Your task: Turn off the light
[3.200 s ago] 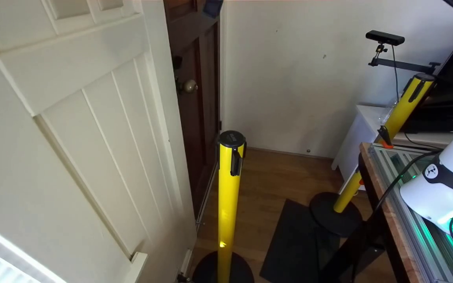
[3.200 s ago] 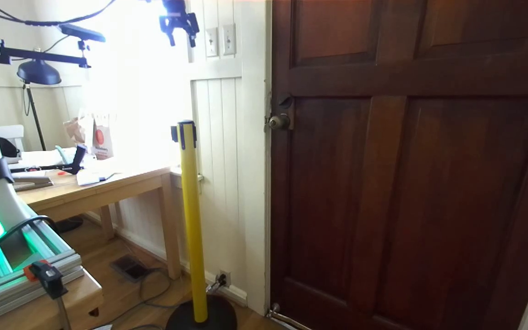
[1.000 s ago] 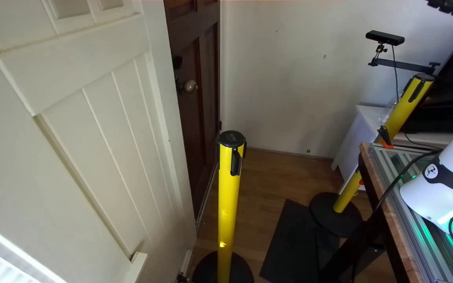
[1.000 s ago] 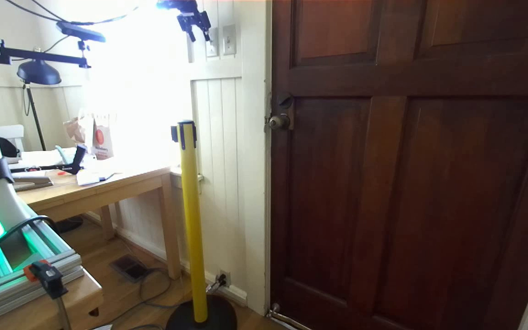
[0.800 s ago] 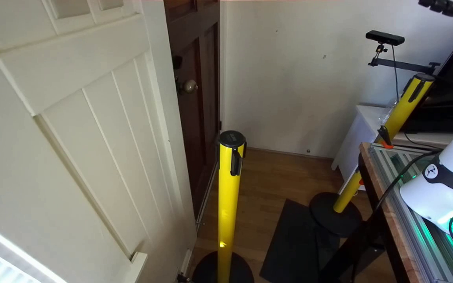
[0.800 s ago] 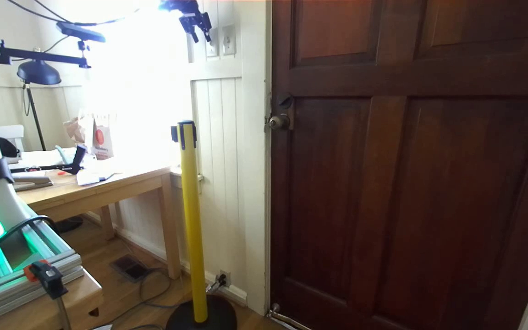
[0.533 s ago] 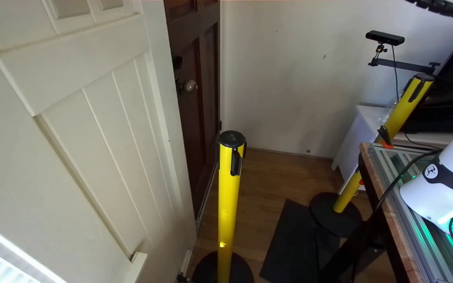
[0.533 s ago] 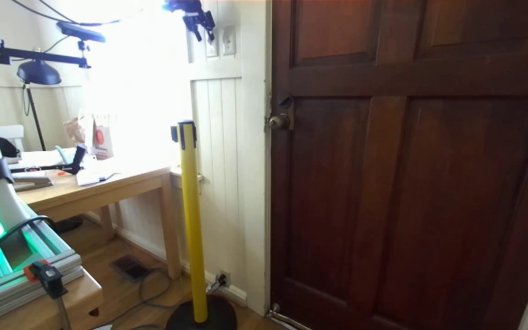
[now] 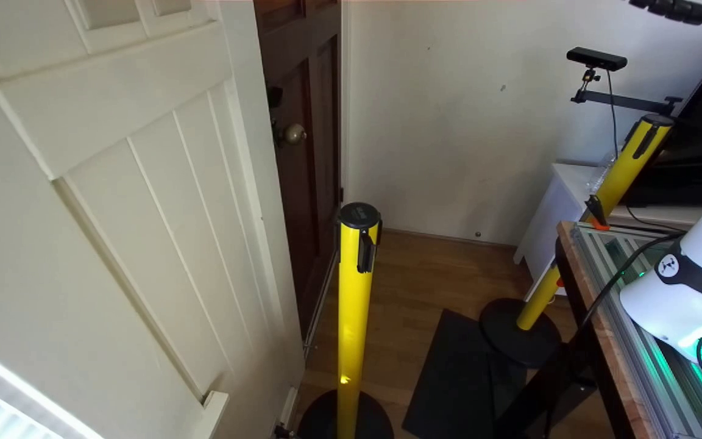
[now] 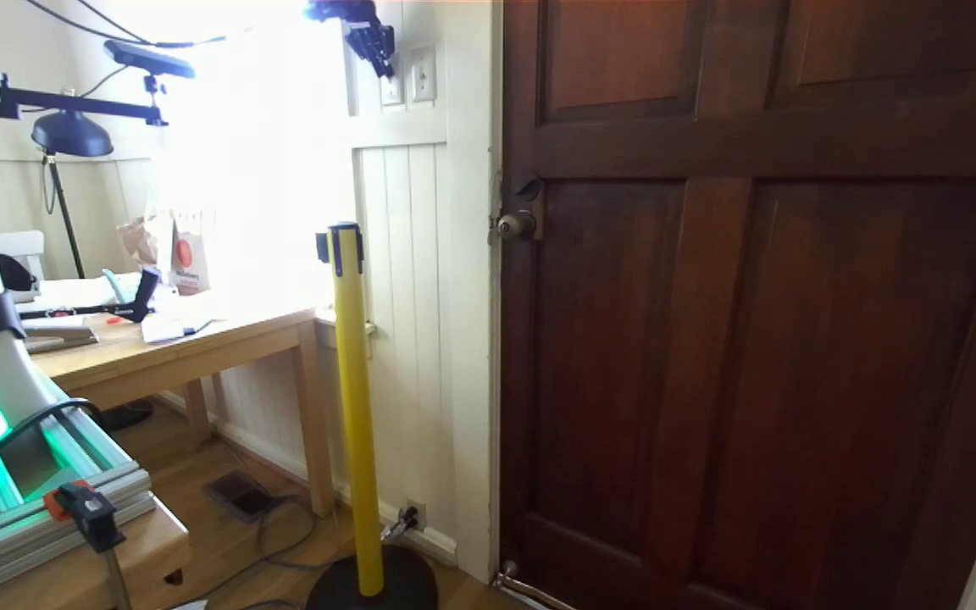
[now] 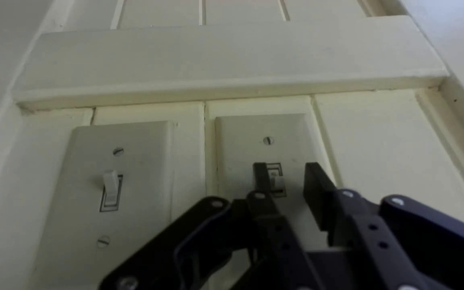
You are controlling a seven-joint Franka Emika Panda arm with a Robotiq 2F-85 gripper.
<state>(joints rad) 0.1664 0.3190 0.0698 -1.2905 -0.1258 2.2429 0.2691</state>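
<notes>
Two pale switch plates are fixed to the panelled wall. In the wrist view the left plate [image 11: 91, 161] carries a white toggle [image 11: 111, 186] that sticks out toward the top of that view. My gripper [image 11: 287, 171] is over the right plate [image 11: 238, 139], jaws part-way apart. The right toggle [image 11: 279, 183] shows in the gap, close beside the left finger [image 11: 262, 177], which partly covers it; contact cannot be told. In an exterior view the gripper [image 10: 384, 69] overlaps the nearer-window plate [image 10: 392, 90]; the other plate [image 10: 423, 74] is uncovered. The light itself is out of view.
A raised rail [image 11: 232, 60] runs across the wall near the plates. A yellow post [image 10: 357, 407] stands below them, left of the dark door [image 10: 623, 339]. A wooden table [image 10: 174, 347] holds paper bags. A black camera [image 9: 596, 58] sits on a bracket behind the arm.
In an exterior view my gripper has shifted right to the switch plate, tilting toward the wall. Its fingers have drawn closer together over the last half second.
</notes>
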